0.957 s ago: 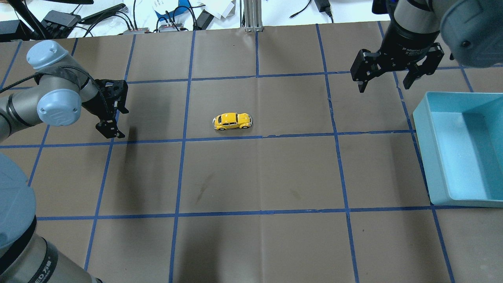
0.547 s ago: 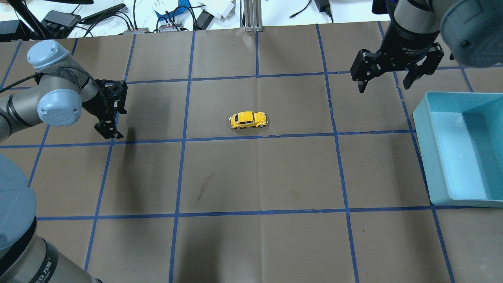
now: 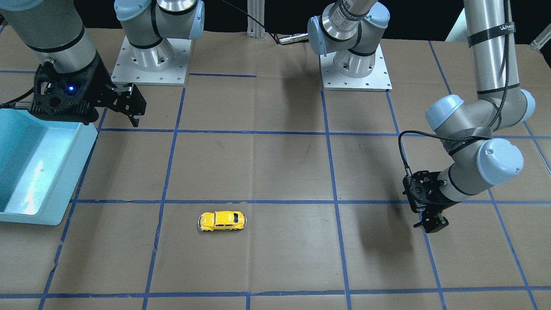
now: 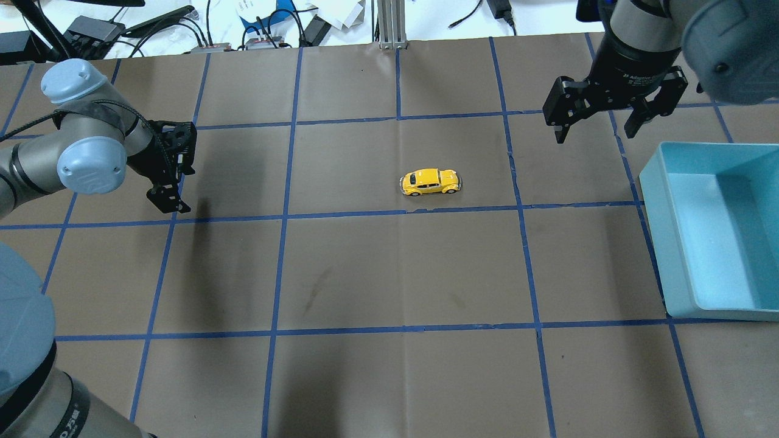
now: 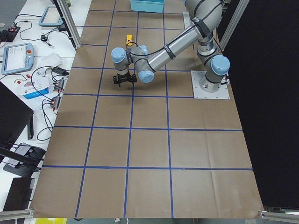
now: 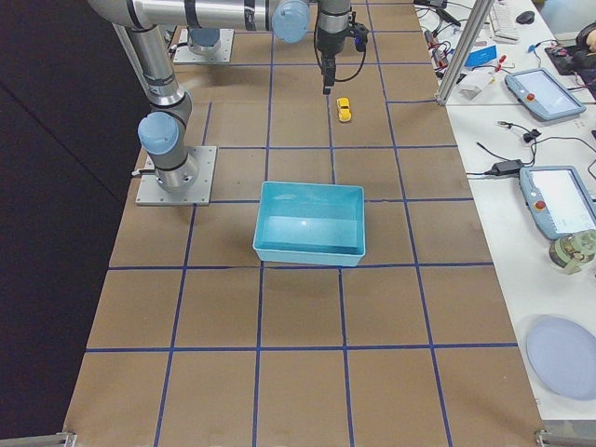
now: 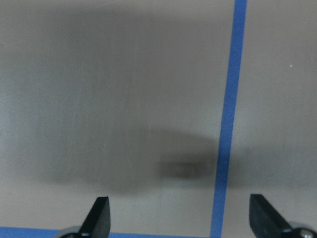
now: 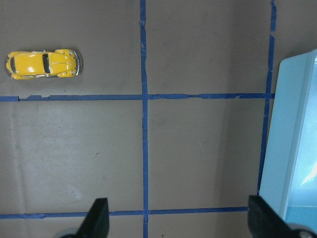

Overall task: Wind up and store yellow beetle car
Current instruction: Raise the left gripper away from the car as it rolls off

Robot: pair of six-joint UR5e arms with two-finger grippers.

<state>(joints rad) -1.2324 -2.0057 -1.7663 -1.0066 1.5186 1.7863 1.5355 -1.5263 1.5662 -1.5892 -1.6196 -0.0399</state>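
One car [image 4: 430,182], one bin [image 4: 656,243], one table [image 4: 365,274]. Two arms, the left arm [image 4: 36,167] and right arm [image 4: 639,42], each with one gripper, so two in all: left gripper [image 7: 178,210] and right gripper [image 4: 594,135]; two fingers per gripper makes four, plus two base plates [image 3: 129,71] [image 3: 379,79]. On the side bench, two tablets [image 6: 549,93] [image 6: 557,200] and one dish [image 6: 563,358].

Brown paper table cover [image 4: 341,274] crossed by blue tape grid lines [image 4: 341,214]; beyond far edge, tangled black cables [image 4: 286,18], perhaps chargers.
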